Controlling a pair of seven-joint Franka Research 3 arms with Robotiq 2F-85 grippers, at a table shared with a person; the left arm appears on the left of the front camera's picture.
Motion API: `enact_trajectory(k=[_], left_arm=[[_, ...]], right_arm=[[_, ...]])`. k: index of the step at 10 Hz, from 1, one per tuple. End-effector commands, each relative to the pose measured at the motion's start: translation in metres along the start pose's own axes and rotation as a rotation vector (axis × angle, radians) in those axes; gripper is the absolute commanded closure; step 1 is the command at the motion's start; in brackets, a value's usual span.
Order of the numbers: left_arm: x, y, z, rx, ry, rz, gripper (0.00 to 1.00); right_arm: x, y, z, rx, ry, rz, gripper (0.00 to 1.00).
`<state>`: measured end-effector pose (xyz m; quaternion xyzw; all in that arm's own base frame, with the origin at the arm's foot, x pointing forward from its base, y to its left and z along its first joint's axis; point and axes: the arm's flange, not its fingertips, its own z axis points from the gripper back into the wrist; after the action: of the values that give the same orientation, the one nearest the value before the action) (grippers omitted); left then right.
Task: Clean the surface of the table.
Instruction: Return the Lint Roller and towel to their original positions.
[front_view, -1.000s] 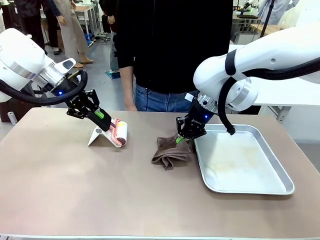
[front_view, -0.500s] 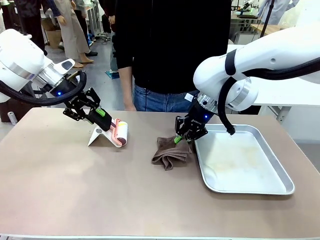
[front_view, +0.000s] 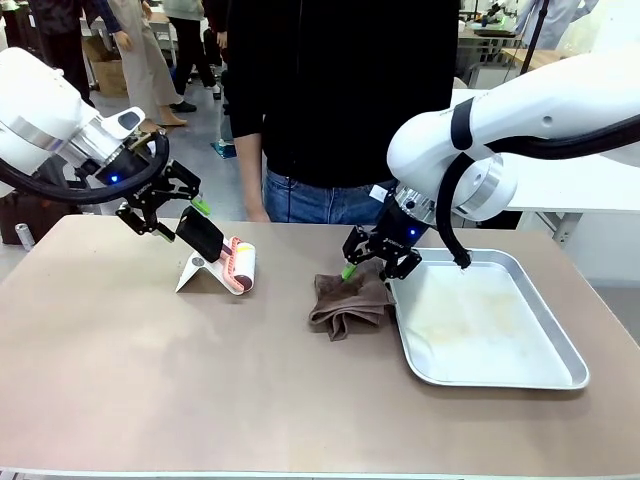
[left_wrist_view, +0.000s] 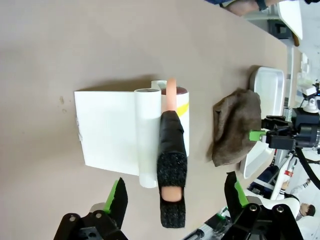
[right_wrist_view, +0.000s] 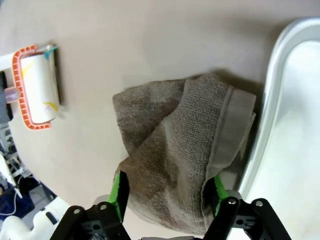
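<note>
The wide beige-brown matte table spans the foreground. The right gripper hangs with fingers spread apart over a crumpled brown terry cloth just beside a shiny silver rectangular tray. The left gripper, fingers released, sits above a black-handled lint roller on its white stand.
</note>
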<state>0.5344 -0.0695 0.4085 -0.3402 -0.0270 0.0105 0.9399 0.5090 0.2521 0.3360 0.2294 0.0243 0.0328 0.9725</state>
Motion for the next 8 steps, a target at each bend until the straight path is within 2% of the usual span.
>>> enact_trajectory(k=[1,3,5,7,8], left_arm=[[-0.017,-0.002,0.014,-0.024,-0.027,-0.037,0.00],[-0.035,-0.008,0.031,-0.043,-0.066,-0.071,0.00],[-0.061,-0.011,0.054,-0.068,-0.121,-0.106,0.00],[-0.088,-0.006,0.078,-0.133,-0.137,-0.141,0.00],[-0.103,-0.001,0.092,-0.189,-0.117,-0.170,0.00]], right_arm=[[-0.009,0.010,0.013,-0.098,-0.049,0.026,0.00],[-0.016,0.029,0.024,-0.215,-0.079,0.074,0.00],[-0.028,0.043,0.044,-0.296,-0.162,0.079,0.00],[-0.044,0.040,0.073,-0.212,-0.234,0.056,0.00],[-0.052,0.035,0.086,-0.104,-0.219,0.049,0.00]])
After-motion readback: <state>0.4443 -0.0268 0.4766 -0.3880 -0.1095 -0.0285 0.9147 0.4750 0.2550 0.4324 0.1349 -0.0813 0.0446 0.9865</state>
